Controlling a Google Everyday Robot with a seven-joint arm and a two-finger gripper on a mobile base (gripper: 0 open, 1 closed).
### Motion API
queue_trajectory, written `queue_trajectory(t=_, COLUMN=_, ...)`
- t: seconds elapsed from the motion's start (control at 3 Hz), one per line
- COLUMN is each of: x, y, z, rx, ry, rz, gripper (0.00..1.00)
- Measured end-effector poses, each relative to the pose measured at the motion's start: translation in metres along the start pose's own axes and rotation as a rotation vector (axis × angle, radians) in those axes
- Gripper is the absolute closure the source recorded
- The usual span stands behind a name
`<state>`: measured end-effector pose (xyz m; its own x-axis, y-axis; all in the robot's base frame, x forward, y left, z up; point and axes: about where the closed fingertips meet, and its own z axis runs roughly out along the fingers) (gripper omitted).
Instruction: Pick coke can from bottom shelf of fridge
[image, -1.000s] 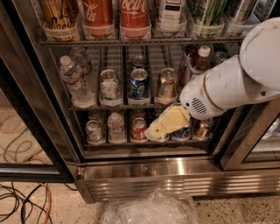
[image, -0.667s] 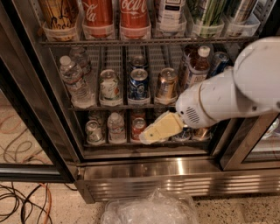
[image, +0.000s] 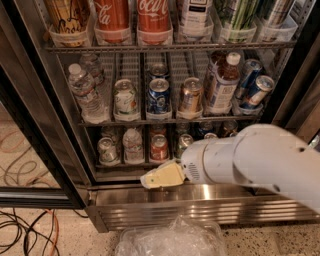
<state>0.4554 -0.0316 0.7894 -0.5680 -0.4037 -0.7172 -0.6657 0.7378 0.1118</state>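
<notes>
Lower and further left than a second ago, the gripper (image: 161, 176) now hangs in front of the steel lip at the foot of the fridge (image: 150, 214), just under the bottom shelf (image: 125, 165). It is a cream, wedge-shaped piece on a smooth, round white arm (image: 260, 162). Whether it is parted or closed cannot be told, and nothing shows in its grasp.

One coke can (image: 159, 148) stands upright on the bottom shelf, red with a silver top, just above the gripper and apart from it. In the same front row are more pieces, among them a silvery can (image: 106, 150) at the left, a pale bottle (image: 133, 145) beside it, and a silver-topped can (image: 183, 143) on the coke can's right. Darker cans behind are too dim to count.

The wire rack above holds two ribbed clear water bottles (image: 84, 92), one white-and-green can (image: 125, 97), two blue cans (image: 159, 95) one behind the other, one copper can (image: 190, 95), one white-capped bottle (image: 222, 85) and two tilted blue cans (image: 254, 82). Two tall red Coca-Cola containers (image: 132, 17) sit on the top rack.

Crinkled clear plastic (image: 172, 240) lies on the floor below the ribbed base.
</notes>
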Motion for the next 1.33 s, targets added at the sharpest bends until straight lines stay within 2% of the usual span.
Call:
queue_trajectory(t=0.33, x=0.017, y=-0.002, z=0.029, rx=0.038, ry=-0.051, rz=0.046, gripper=0.0)
queue_trajectory(t=0.67, x=0.022, y=-0.021, z=0.05, rx=0.111, ry=-0.104, rz=0.087, gripper=0.0)
queue_trajectory(t=1.0, x=0.004, y=-0.028, z=0.05, rx=0.147, ry=-0.167, rz=0.094, gripper=0.0)
queue_trajectory(t=1.33, x=0.004, y=-0.028, z=0.05, rx=0.147, ry=-0.167, rz=0.094, gripper=0.0)
